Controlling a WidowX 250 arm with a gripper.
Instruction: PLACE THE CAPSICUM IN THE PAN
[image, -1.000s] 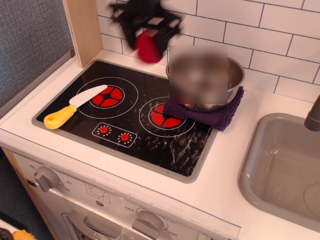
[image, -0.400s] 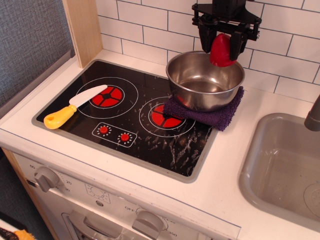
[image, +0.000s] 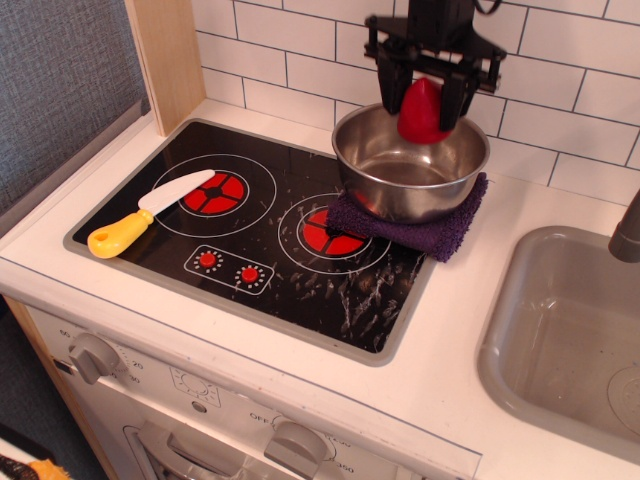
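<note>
The red capsicum hangs tip-up between the black fingers of my gripper, which is shut on it. It is held just above the back half of the pan, a shiny steel bowl standing on a purple cloth at the back right corner of the black toy stove. The pan's inside looks empty.
A toy knife with a yellow handle lies on the left burner. The grey sink basin is at the right, with a dark tap at its edge. A wooden post and the white tiled wall stand behind the stove.
My gripper carried the capsicum from above the stove's back left rightward to over the pan, then shifted slightly left and lower toward the pan's middle.
</note>
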